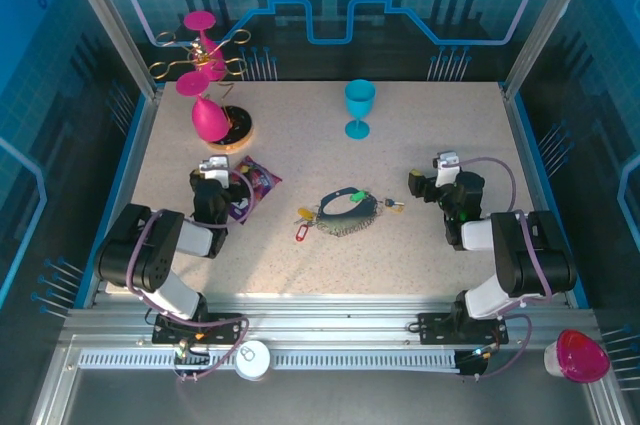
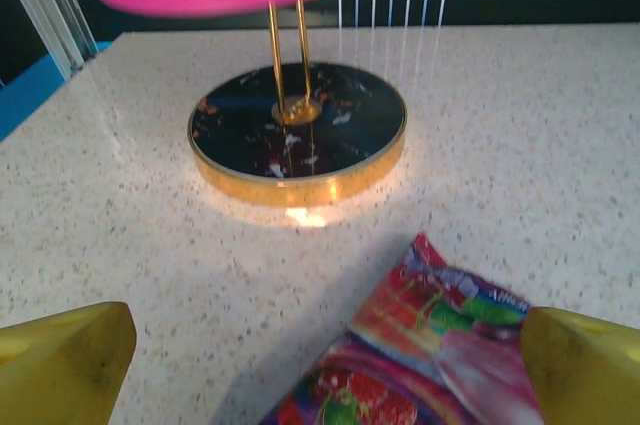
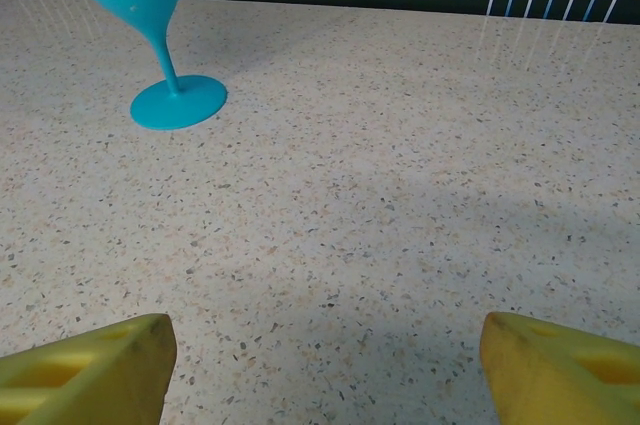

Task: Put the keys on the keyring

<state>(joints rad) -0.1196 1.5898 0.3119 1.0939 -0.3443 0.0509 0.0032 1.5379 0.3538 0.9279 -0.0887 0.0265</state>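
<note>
Brass-and-silver keys (image 1: 392,205) are sitting on the speckled table (image 1: 300,275) just right of the keyring (image 1: 345,215). That's the dark floppy loop in the middle, with a green tag (image 1: 355,195) on top and a yellow piece (image 1: 305,212) and red clip (image 1: 301,233) at its left end. They're so tiny I can't tell whether they touch the loop or are already threaded on it.

The right gripper (image 3: 320,365) sits just right of them, jaws wide apart with nothing between, aimed at the far side with the blue goblet (image 3: 150,35) off to its left. The left gripper (image 2: 320,365) is spread wide and empty too, low over a colourful snack packet (image 2: 420,345) well left of the loop.

My take: the step in hand is grabbing a key, and the right arm is the one to do it. I'd swing it left, tip it down and pinch the key by its head so the hole is free. Flat metal on a hard top will probably skid, so go slow. The left arm likely has to come over and pin the loop, or it'll just slide around.

Not much stands in the way. The goblet is beyond the loop on the far side. The pink-shaded stand (image 1: 208,117) on its black-and-gold disc (image 2: 298,135) is far left. Both are well apart from the loop, so the packet is the only clutter, right at the left fingers.
</note>
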